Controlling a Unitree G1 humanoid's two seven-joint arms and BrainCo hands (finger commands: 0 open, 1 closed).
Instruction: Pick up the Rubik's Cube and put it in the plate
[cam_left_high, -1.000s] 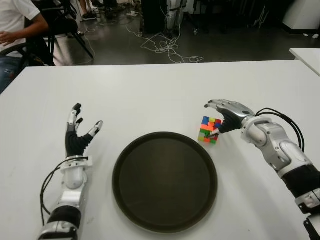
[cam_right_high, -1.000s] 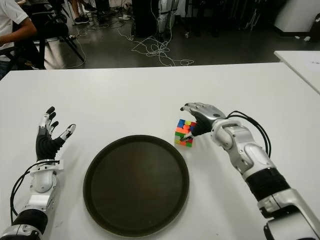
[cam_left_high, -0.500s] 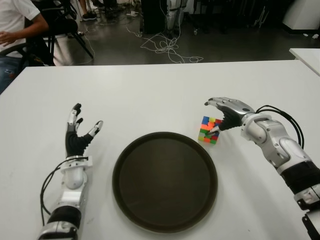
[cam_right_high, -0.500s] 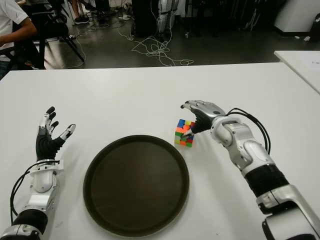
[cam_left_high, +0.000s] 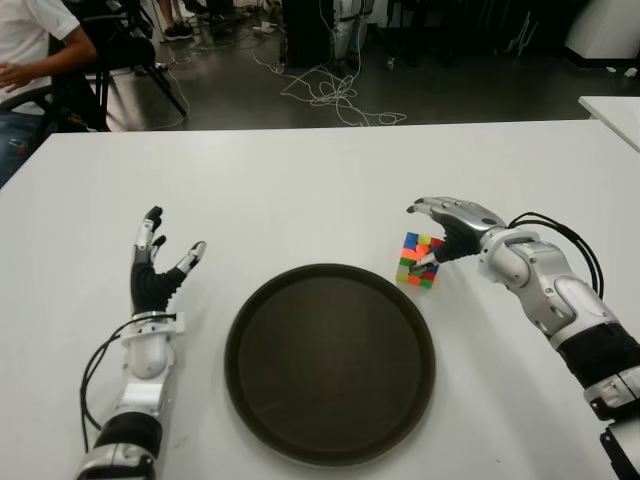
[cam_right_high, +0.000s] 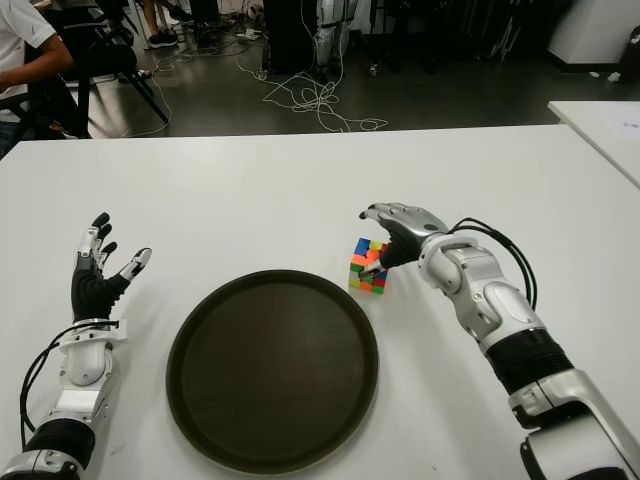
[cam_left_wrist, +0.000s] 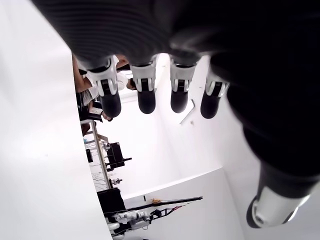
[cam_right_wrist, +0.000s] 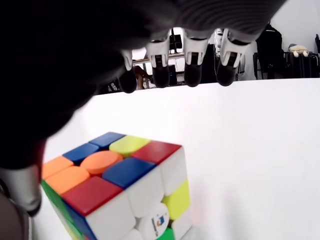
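Since a second earlier, little had shifted that I could see: the right hand (cam_left_high: 447, 228) had crept a touch closer over the Rubik's Cube (cam_left_high: 419, 260), its wrist drawn slightly in, while the cube, the plate and the left hand sat where they had been.

From the left eye, I saw the cube standing on the white table (cam_left_high: 300, 190), just beside the far right edge of the dark round plate (cam_left_high: 330, 362) and outside its rim. My right hand arched over the cube from the right, fingers stretched out above it and the thumb down in front of the cube's near face; I could not tell from there whether the thumb touched. My left hand (cam_left_high: 155, 270) showed to the left of the plate, well apart from it, fingers pointing away from me and spread.

From the right eye, the layout matched. A seated person (cam_right_high: 30, 55) showed at the far left beyond the table, and cables (cam_right_high: 315, 100) lay on the floor behind it.

In the left wrist view, the fingers (cam_left_wrist: 145, 90) were straight and apart, holding nothing.

In the right wrist view, the cube (cam_right_wrist: 117, 192) sat on the table under the palm, the fingertips (cam_right_wrist: 192, 67) extended past it and clear of it, so nothing was clamped.
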